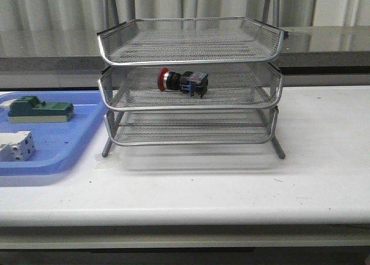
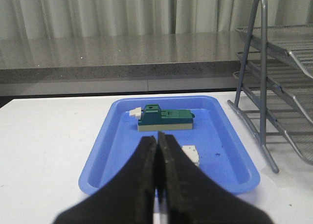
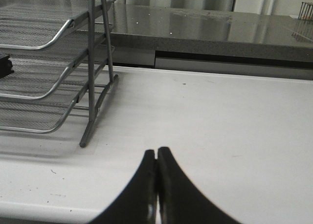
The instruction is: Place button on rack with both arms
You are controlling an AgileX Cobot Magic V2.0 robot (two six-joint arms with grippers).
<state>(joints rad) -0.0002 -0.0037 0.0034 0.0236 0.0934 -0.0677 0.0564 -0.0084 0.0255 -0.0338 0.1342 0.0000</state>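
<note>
In the middle tier of the rack [image 1: 191, 74], the button [image 1: 182, 81] lying on its side, red head pointing left, left fingers [image 2: 146, 160] clenched above the blue tray [image 2: 107, 150], right fingers [image 3: 166, 170] clenched over bare tabletop [image 3: 220, 121]

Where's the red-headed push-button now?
Front view: the red-headed push-button lies on its side in the middle tier of the silver wire-mesh rack, slightly left of centre.

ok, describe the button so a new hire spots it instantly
Find the three-tier wire-mesh rack mid-table and look in its middle tray. The button lies there on its side: red round head, black body, blue rear block. It is the only item in the rack.
</note>
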